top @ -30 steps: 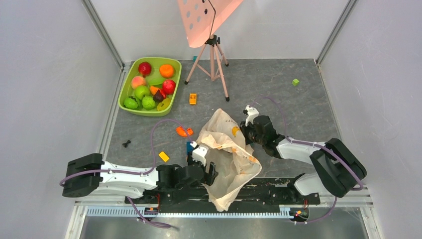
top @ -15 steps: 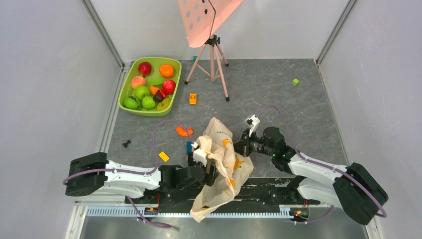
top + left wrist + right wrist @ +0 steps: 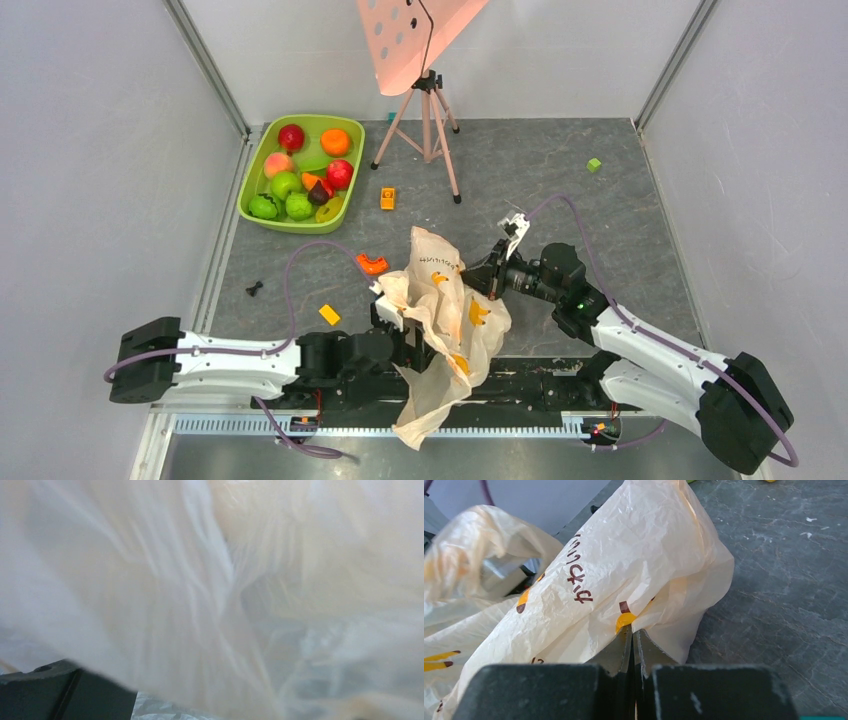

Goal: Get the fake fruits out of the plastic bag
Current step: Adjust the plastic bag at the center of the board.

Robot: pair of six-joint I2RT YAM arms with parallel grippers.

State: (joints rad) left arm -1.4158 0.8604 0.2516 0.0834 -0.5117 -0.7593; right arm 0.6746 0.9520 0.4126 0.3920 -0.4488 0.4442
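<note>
1 plastic bag [image 3: 440, 290] in R end effector [image 3: 632, 632], over L end effector [image 3: 402, 340]

Non-task clutter, referenced to my right fingers [image 3: 616, 655]:
- Grey slate tabletop [image 3: 620, 215] below.
- Green cube [image 3: 594, 165] far out to the right.
- Tripod [image 3: 430, 110] farther out, slightly left, with a pink perforated panel [image 3: 410, 35] on top.
- Small orange block [image 3: 387, 198] just left of the tripod feet.
- Lime-green tub [image 3: 312, 122] in the far-left corner.
- Orange arc piece [image 3: 371, 264] left, roughly level with me.
- Yellow block [image 3: 329, 314] left and nearer.
- Tiny black bit [image 3: 255, 289] well left, too small to ID.
</note>
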